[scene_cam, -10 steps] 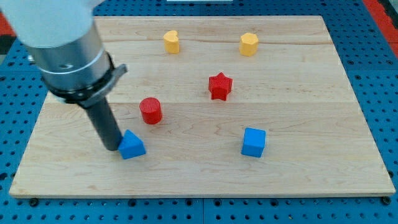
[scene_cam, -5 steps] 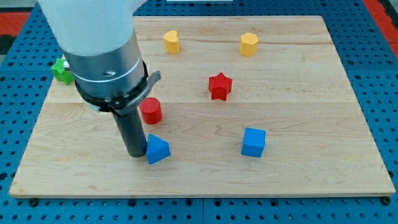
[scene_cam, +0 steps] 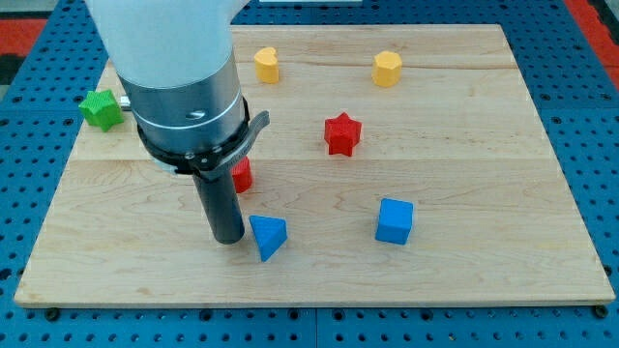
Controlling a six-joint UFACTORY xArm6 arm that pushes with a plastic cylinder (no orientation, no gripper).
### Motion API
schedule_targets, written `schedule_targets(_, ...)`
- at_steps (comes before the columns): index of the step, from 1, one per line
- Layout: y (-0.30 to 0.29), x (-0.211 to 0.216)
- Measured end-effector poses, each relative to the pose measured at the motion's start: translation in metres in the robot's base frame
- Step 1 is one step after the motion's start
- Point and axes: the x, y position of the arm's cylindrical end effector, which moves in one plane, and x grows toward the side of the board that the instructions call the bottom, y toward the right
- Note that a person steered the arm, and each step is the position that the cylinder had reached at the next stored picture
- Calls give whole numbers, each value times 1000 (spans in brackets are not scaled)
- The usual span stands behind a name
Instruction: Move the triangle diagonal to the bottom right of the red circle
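The blue triangle (scene_cam: 268,236) lies on the wooden board (scene_cam: 464,271), below and a little to the right of the red circle (scene_cam: 242,174). The red circle is mostly hidden behind the arm; only its right edge shows. My tip (scene_cam: 228,238) rests on the board just left of the blue triangle, touching or almost touching its left side.
A red star (scene_cam: 341,133) sits right of the red circle. A blue cube (scene_cam: 394,220) lies to the right of the triangle. Two yellow blocks (scene_cam: 266,65) (scene_cam: 387,69) stand near the view's top. A green block (scene_cam: 101,108) sits at the board's left edge.
My tip has slid to the view's right, pushing the blue triangle rightward along the board. The arm now covers most of the red circle, and the green block has come into sight.
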Motion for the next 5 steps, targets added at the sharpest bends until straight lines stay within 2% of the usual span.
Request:
schedule_targets(2,-18,-12)
schedule_targets(3,-29,12)
schedule_targets(4,5,44)
schedule_targets(5,17,42)
